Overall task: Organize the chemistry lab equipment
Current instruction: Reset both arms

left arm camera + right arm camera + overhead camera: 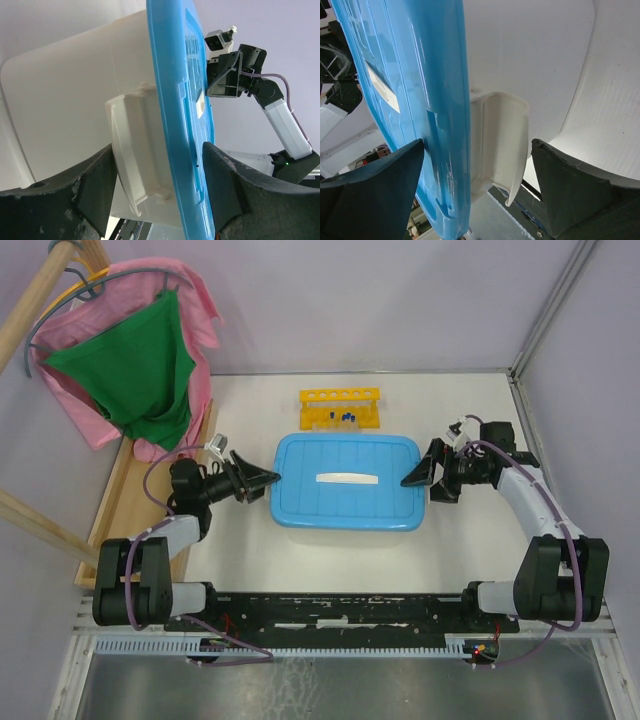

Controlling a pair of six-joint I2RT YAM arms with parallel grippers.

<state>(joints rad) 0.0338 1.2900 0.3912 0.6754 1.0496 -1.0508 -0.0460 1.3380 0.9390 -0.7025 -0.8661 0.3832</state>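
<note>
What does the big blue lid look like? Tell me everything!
The blue lid is a flat, shiny plastic rectangle with rounded corners, moulded ridges and a pale strip in its middle. It lies level, closed on the white tub. The open left gripper and right gripper straddle its short ends.

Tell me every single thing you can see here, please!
lid: one, blue, on the tub in the middle of the table
tub: one, white, under the lid
rack: one, yellow, behind the tub
tubes: a few, too small to count, blue caps, at the rack
pink cloth: one, hanging at the back left
green cloth: one, hanging in front of the pink cloth
wooden frame: one, light brown, left side
table: one, white, under everything
left gripper: one, black, open around the lid's left end
right gripper: one, black, open around the lid's right end
</note>
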